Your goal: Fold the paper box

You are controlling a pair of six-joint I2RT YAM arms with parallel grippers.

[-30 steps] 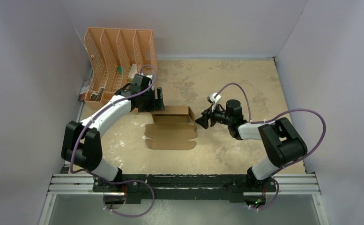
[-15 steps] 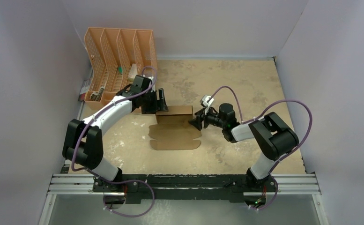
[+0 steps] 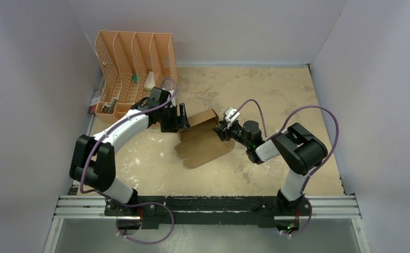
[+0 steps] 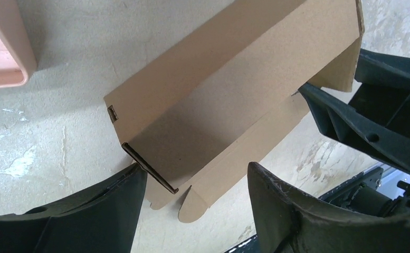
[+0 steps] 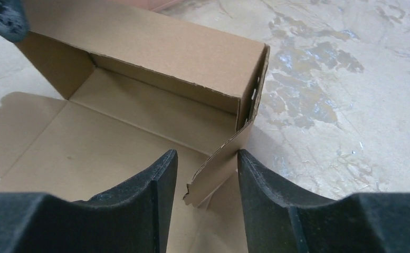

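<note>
The paper box (image 3: 205,139) is brown cardboard, partly folded, with its back wall raised and its front panel flat on the table, lying skewed. My left gripper (image 3: 183,117) is open at the box's left end. In the left wrist view, the box (image 4: 234,89) has its end flap edge close to the left finger (image 4: 97,211) of the left gripper (image 4: 197,182). My right gripper (image 3: 222,129) is open at the box's right end. In the right wrist view, the box (image 5: 155,52) has its right side flap (image 5: 221,166) standing between the jaws of the right gripper (image 5: 207,158), touching the right finger (image 5: 271,195).
An orange slotted file organiser (image 3: 134,63) stands at the back left, close behind the left arm; its corner shows in the left wrist view (image 4: 2,58). White walls enclose the table on three sides. A metal rail (image 3: 208,205) runs along the near edge.
The right gripper has moved left onto the box's right end flap. The box has turned counter-clockwise, its right end now farther back. The left gripper shifted slightly with it.
</note>
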